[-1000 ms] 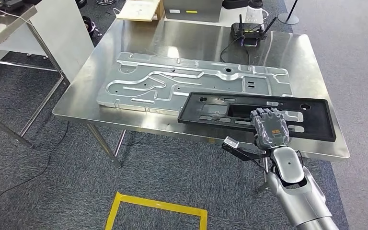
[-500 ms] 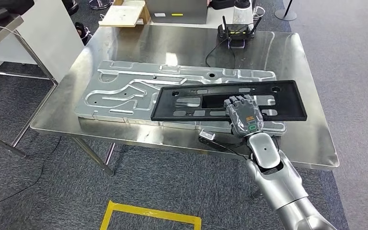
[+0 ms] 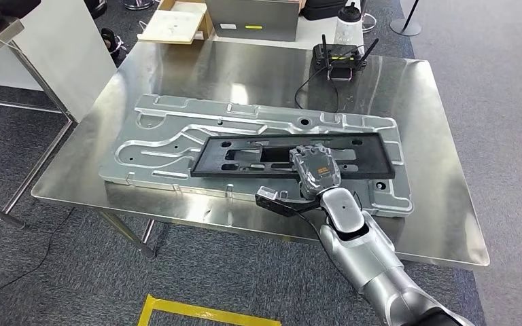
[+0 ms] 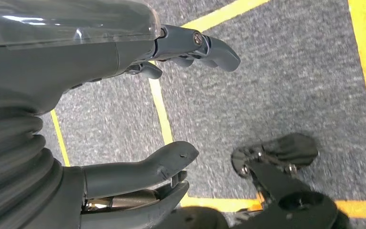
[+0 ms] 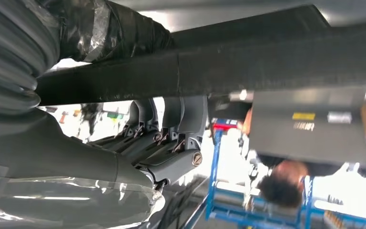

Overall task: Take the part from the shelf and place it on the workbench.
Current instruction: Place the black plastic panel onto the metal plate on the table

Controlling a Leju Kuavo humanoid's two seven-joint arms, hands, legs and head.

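Observation:
A long black rectangular frame part with cut-outs lies flat over the silver stamped metal panel on the steel workbench. My right hand grips the frame's near edge toward its right half, fingers curled over the top. In the right wrist view the same black frame runs across the picture with my right hand's fingers wrapped onto it. My left hand hangs over grey carpet with its fingers apart and nothing in it.
A black router with antennas and its cable sits at the table's far edge beside a grey laptop and a wooden board. A white cabinet stands at the left. A person appears beyond the table in the right wrist view. Yellow floor tape lies below.
The black frame has travelled left and farther onto the table in my right hand, from the table's right front edge to lying over the silver panel. The camera view has shifted slightly.

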